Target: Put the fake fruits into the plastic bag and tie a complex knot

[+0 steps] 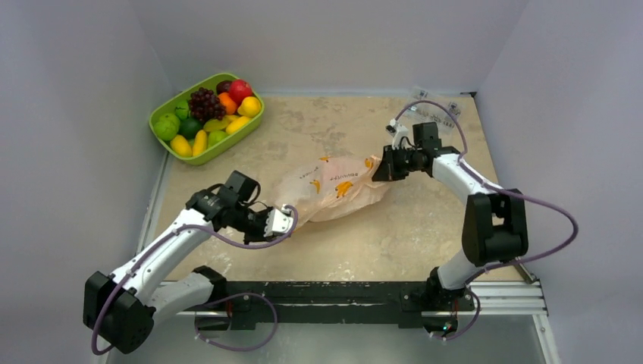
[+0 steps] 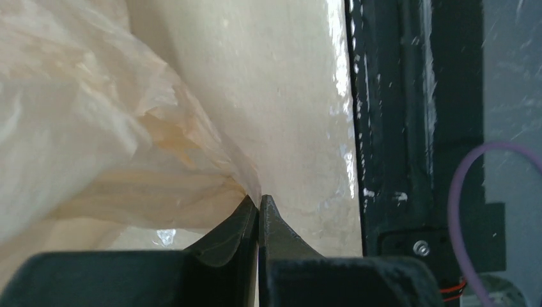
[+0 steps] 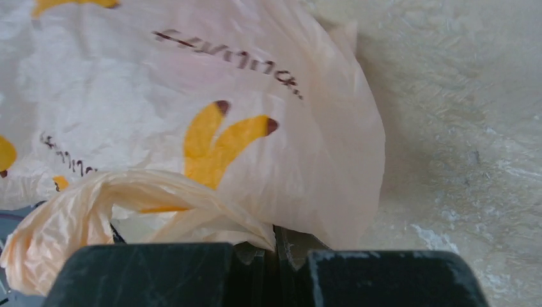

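The plastic bag (image 1: pixel 334 186) hangs crumpled between my two grippers above mid-table, peach with orange banana prints. My left gripper (image 1: pixel 286 220) is at its near-left end, jaws shut with a fold of the bag's film (image 2: pixel 192 147) pinched at the tips (image 2: pixel 260 199). At the bag's far-right end my right gripper (image 1: pixel 383 168) is shut on a twisted strap handle (image 3: pixel 160 192), which runs into the closed jaws (image 3: pixel 273 238). The fake fruits (image 1: pixel 208 114) sit piled in the tray at the back left, a dark grape bunch (image 1: pixel 205 102) on top. The knot is out of view.
A lime-green oval tray (image 1: pixel 231 138) stands in the back-left corner against the wall. Small clear packets (image 1: pixel 418 94) lie at the back right. A black frame rail (image 1: pixel 341 292) runs along the near edge, close to my left gripper (image 2: pixel 409 128). Purple cables (image 1: pixel 531 205) loop off both arms.
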Action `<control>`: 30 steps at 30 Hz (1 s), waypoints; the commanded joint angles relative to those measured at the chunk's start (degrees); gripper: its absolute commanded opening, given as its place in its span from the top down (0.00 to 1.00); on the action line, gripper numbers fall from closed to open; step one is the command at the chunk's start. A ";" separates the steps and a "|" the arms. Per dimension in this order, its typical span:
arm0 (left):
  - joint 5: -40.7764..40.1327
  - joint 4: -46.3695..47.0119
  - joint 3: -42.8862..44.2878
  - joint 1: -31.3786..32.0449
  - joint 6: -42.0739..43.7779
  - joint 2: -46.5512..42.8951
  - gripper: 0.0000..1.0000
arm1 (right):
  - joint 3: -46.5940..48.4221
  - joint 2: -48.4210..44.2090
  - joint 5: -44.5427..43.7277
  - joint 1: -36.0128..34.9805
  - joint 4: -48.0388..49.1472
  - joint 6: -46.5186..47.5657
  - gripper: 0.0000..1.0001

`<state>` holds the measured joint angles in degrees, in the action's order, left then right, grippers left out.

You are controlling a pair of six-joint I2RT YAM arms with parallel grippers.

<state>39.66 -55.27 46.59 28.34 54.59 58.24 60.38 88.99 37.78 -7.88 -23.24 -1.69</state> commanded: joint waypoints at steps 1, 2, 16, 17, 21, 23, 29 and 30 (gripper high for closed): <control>-8.51 5.64 -3.77 0.67 9.47 4.02 1.00 | 1.28 6.77 -5.95 -0.10 0.78 -1.62 1.00; -9.61 6.06 -3.97 0.66 10.32 5.86 1.00 | 1.64 8.82 -6.73 -0.12 1.22 -1.45 1.00; -13.12 0.67 -1.99 0.36 17.02 11.95 1.00 | 5.08 13.64 -2.00 -0.05 -6.02 5.74 1.00; -10.02 -2.86 0.54 0.40 15.54 9.51 1.00 | 4.68 10.64 0.84 -0.10 -7.64 6.80 1.00; 2.63 -15.29 13.09 0.61 9.10 2.40 1.00 | 3.85 -4.86 11.40 -0.19 -11.02 7.39 1.00; 5.67 -17.74 18.72 0.72 4.95 1.61 1.00 | 3.87 -10.90 13.76 -0.62 -9.69 5.03 1.00; 4.68 -20.28 25.42 -0.82 1.12 2.82 1.00 | 3.00 -20.23 12.11 -6.21 -3.56 2.89 1.00; 5.65 -19.02 25.83 -2.01 -0.37 2.62 1.00 | 2.72 -20.90 11.52 -7.25 -2.60 2.92 1.00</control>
<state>41.41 -70.98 71.55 28.75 59.44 59.57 64.05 68.75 48.29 -11.22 -28.58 2.13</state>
